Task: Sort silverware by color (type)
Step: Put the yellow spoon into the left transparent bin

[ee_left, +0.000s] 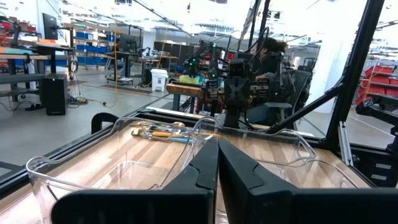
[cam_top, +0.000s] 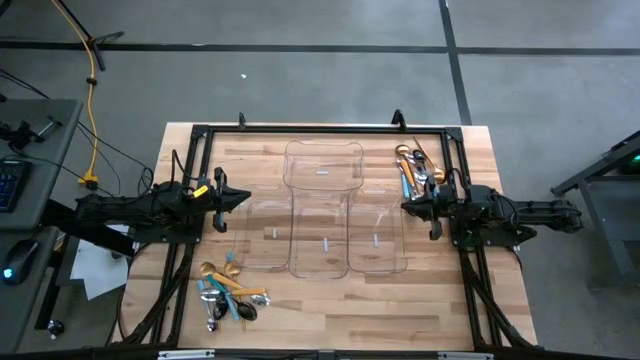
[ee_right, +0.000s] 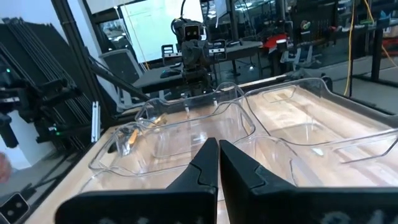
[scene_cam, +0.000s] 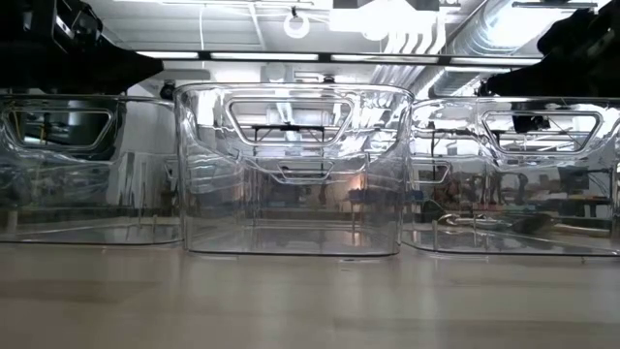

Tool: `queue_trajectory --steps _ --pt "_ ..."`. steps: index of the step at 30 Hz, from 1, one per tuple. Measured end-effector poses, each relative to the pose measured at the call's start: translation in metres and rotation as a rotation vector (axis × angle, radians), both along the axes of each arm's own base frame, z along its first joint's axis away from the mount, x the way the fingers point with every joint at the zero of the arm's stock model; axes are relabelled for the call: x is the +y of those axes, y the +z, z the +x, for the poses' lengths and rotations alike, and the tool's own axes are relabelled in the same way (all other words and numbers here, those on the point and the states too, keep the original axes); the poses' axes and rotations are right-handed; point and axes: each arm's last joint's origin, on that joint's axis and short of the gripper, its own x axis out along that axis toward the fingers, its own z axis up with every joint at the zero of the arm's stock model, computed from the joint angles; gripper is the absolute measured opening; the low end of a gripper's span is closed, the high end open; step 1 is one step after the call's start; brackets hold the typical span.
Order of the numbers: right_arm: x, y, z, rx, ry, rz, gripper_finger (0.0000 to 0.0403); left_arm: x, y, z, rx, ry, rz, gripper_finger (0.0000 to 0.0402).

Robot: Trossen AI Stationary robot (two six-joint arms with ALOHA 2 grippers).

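Two heaps of silverware lie on the wooden table. One heap [cam_top: 228, 293], with gold, light-blue and dark pieces, sits near the near left corner. The other heap [cam_top: 415, 168], with gold, orange-handled and blue-handled pieces, lies by the far right corner and shows small in the left wrist view [ee_left: 163, 132]. My left gripper [cam_top: 243, 197] hovers at the table's left side, shut and empty, its fingertips [ee_left: 217, 149] together. My right gripper [cam_top: 406, 206] hovers at the right side, also shut and empty [ee_right: 218, 148]. Both point toward the trays in the middle.
Several clear plastic trays [cam_top: 324, 208] stand side by side in the table's middle, between the two grippers, also seen in the low view [scene_cam: 291, 170]. A black frame [cam_top: 320, 130] runs around the table's edges. A person [ee_left: 273, 56] sits beyond the table in the room.
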Motion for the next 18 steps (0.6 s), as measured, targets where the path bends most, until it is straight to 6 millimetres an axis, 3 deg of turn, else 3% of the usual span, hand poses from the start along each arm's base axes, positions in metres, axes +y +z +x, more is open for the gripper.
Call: queue_trajectory --steps 18 --pt "-0.0001 0.0008 0.0 -0.008 -0.001 0.001 0.0 0.0 0.0004 0.0 -0.003 0.0 -0.002 0.0003"
